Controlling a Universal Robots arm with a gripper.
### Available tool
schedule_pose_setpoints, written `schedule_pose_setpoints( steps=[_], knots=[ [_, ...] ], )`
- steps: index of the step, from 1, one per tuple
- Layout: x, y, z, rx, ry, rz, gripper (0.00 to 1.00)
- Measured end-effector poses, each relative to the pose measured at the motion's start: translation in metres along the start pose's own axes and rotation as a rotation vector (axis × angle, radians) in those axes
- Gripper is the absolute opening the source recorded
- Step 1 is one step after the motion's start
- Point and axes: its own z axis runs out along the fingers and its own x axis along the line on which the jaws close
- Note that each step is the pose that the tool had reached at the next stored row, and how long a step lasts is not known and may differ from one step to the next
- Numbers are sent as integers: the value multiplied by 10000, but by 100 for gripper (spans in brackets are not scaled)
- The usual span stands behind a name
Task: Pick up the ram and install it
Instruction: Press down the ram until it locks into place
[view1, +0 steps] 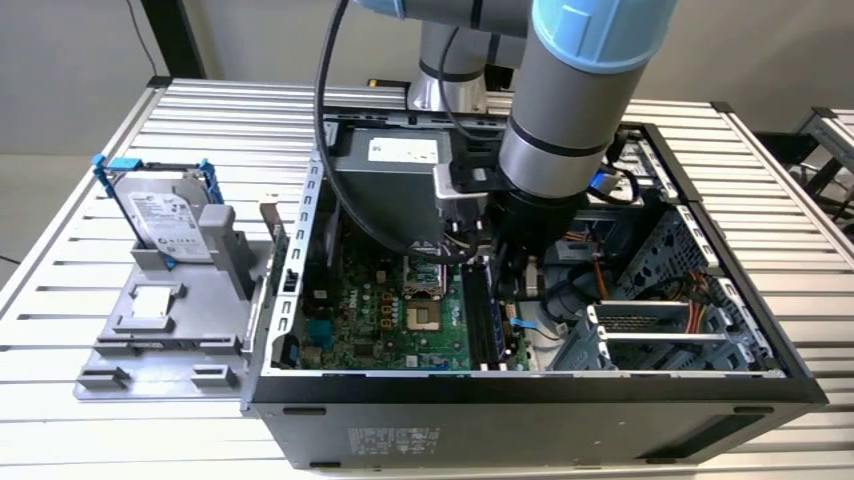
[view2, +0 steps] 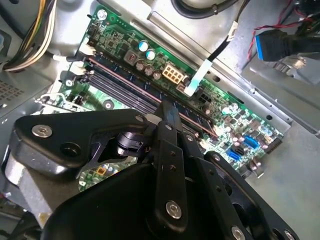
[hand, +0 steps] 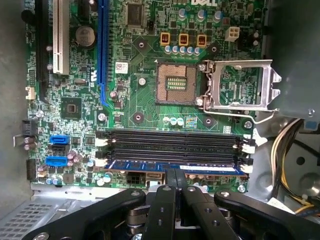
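From my seat I see a ribbed aluminium table (view1: 80, 200) filling the exterior view. Beyond its edge, at ten o'clock, a pale floor (view1: 47, 180) meets a plain grey wall (view1: 67, 40). Another slatted table (view1: 834, 130) sits at three o'clock.

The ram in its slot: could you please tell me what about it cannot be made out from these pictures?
- First wrist view: the gripper covers part of the middle of the ram, so its seating there is hidden.
- Second wrist view: the gripper crosses the ram and hides that stretch.
- Exterior view: the arm stands in front of the ram, so its seating is unreadable.
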Motion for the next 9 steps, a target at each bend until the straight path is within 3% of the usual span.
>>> schedule_pose_setpoints(
  steps=[6,9],
  knots=[
    [5,-4,35,0,2,-3,0],
    [24,-13,88,-3,4,-1,0]
  ],
)
